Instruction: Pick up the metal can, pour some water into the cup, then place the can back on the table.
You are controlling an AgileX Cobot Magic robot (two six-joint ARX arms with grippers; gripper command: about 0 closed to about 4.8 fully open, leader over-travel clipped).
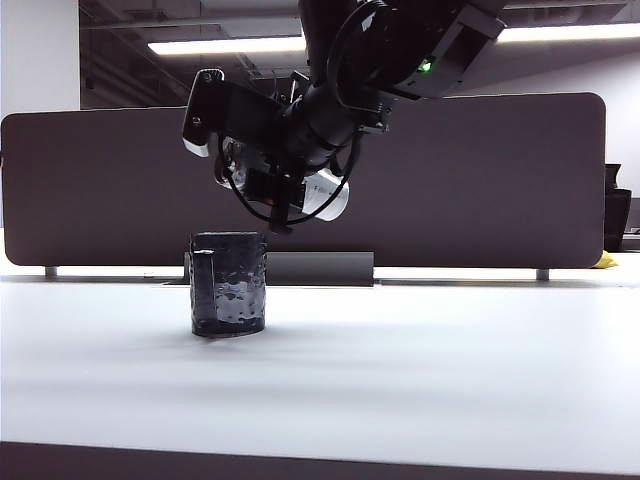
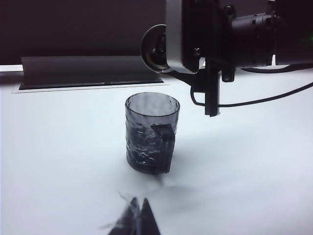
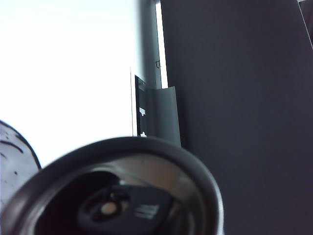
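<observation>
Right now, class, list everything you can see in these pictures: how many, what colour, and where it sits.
Can: one, silver, tipped on its side in the air above the cup, held by the right gripper.
Cup: one, dark grey-blue, upright on the table.
Table: one, white, across the foreground.
Divider panel: one, dark brown-grey, behind the table.
Right gripper: one, black, shut on the can above the cup.
Left gripper: one, dark, low over the table near the cup, fingertips together.
</observation>
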